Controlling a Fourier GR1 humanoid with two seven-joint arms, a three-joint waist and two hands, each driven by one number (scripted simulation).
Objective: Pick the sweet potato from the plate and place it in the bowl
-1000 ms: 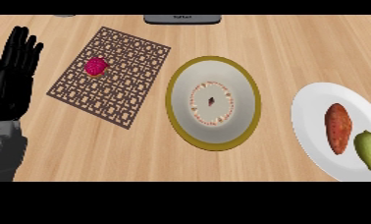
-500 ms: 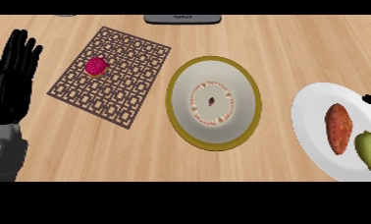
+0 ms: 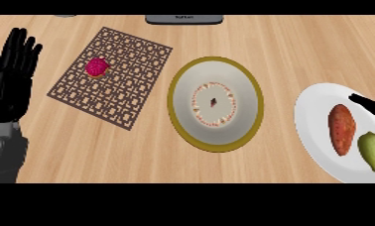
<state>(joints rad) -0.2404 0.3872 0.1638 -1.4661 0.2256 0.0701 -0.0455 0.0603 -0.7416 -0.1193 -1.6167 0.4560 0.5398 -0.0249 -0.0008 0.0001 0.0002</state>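
Sweet potato [image 3: 342, 129] lies lengthwise on white plate [image 3: 313, 121] at counter's right edge, green fruit [image 3: 368, 150] just beside it. Risk: grasp catches green fruit too, or shoves potato toward plate rim, since neighbours sit so close. Right hand [image 3: 361, 100] near potato's far end, only dark sliver showing; open or closed, cannot tell. Bowl [image 3: 176, 96] mid-counter, well apart. Left hand [image 3: 18, 74] spread flat, resting at left edge.

A yellow-rimmed bowl [image 3: 245, 116] sits mid-counter [image 3: 293, 41]. At the right edge, a white plate [image 3: 315, 116] carries the sweet potato [image 3: 342, 128] beside a green fruit [image 3: 367, 148]. A small part of the right hand [image 3: 362, 101] shows over the plate. The left hand [image 3: 16, 79] rests open at the left edge, near a brown mat [image 3: 132, 86].
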